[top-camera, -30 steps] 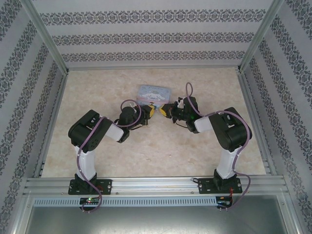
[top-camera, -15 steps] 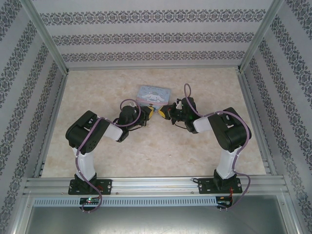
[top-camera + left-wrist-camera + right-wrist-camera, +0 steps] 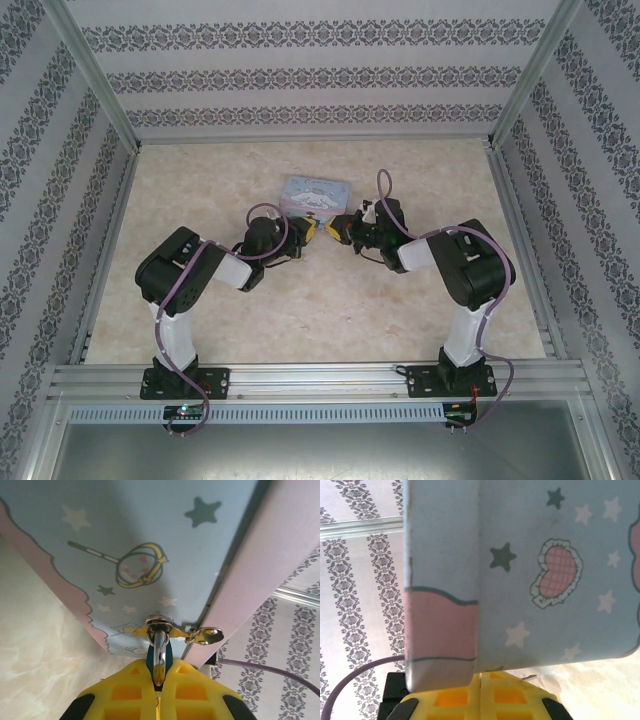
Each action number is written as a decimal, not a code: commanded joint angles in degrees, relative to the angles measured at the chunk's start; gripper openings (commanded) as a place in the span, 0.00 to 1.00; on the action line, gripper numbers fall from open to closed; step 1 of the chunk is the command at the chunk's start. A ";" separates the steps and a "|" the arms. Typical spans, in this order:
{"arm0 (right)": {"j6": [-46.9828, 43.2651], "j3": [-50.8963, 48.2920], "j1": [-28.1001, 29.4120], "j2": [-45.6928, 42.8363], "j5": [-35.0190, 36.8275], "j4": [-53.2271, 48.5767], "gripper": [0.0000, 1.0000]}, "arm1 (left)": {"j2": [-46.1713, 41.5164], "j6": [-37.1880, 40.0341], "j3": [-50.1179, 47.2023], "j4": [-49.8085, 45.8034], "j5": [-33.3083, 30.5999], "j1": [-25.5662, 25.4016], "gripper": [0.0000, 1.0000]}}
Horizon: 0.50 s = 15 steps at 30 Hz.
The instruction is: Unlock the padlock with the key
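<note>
The padlock [image 3: 159,652] has a dark teal body and a chrome shackle, which passes through the metal hasp [image 3: 202,635] on the front of the pale blue and pink tin [image 3: 150,540]. My left gripper [image 3: 159,680] is shut on the padlock's body, just below the hasp. My right gripper [image 3: 480,680] is shut, its yellow fingertips pointing at the left gripper in front of the tin. The key is hidden; a thin dark sliver [image 3: 528,676] by the right fingertip is too small to name. In the top view both grippers [image 3: 312,231] [image 3: 338,228] meet tip to tip at the tin's near edge.
The tin [image 3: 316,192] lies on the marble-patterned table [image 3: 300,300], mid-table and slightly toward the back. Patterned walls and aluminium rails [image 3: 310,380] close in the work area. A purple cable [image 3: 270,670] loops behind each wrist.
The right wrist has edged slightly left toward the tin and the left arm has shifted a little. Both grippers stay shut at the tin's front.
</note>
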 commanded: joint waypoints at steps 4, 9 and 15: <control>-1.78 1.91 0.00 1.98 -0.61 5.35 0.00 | -1.02 -1.62 0.28 8.62 12.00 -2.80 0.00; -0.85 2.17 0.00 2.06 -0.77 5.79 0.00 | -1.18 -0.90 0.47 8.10 12.36 -2.80 0.00; -0.89 3.35 -0.67 1.95 -2.21 5.45 0.00 | -1.41 0.24 0.52 7.20 13.09 -2.82 0.00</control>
